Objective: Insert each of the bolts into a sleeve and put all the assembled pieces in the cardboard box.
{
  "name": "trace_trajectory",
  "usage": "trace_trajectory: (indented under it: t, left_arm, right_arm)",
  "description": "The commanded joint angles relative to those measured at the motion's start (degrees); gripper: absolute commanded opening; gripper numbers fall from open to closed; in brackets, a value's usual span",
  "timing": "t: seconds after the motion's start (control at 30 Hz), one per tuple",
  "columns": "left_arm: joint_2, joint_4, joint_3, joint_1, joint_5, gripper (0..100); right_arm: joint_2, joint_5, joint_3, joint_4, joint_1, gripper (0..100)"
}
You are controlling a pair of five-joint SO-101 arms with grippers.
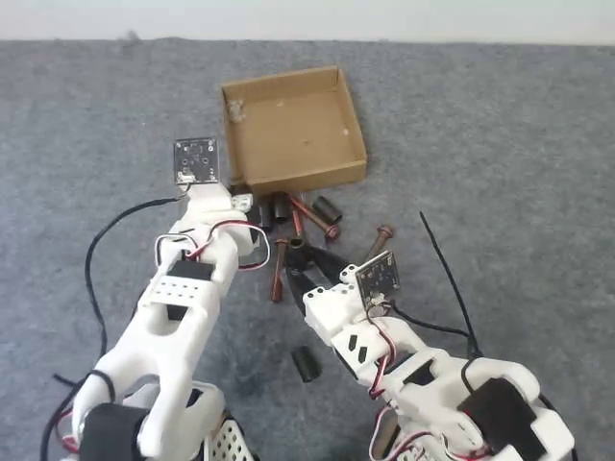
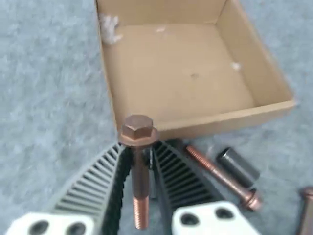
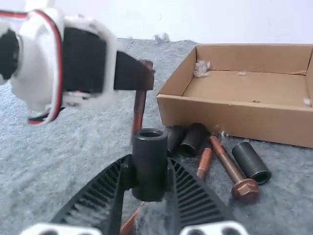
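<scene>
Beside the cardboard box (image 1: 288, 125), clamps a bolt (image 2: 139, 132) in left gripper (image 2: 140, 152), a sleeve (image 3: 149, 142) in right gripper (image 3: 148, 166), with none joined or boxed.

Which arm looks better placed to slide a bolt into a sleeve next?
Left, probably: the left pincer grips a bolt close beside the sleeve, which the right pincer holds upright, open end up. The right need only hold steady.

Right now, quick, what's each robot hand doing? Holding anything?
Left gripper: closed, holding a copper bolt.
Right gripper: closed, holding a black sleeve.
</scene>
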Motion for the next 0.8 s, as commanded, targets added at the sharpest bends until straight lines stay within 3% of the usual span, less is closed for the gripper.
trace_trajectory:
  t: [0.0,0.43,0.77]
  left_arm:
    - [-6.6,-1.6,0.2,0.3,0.4,2]
    - [-37.7,-1.1,9.9,11.2,0.4,2]
    - [-46.2,14.4,9.3,16.7,0.5,2]
  right_arm:
    - [-2.9,-0.7,0.5,0.6,-0.4,0.6]
    - [-2.9,-0.7,0.6,0.4,-0.4,0.6]
    - [-2.9,-0.7,0.6,0.3,-0.4,0.6]
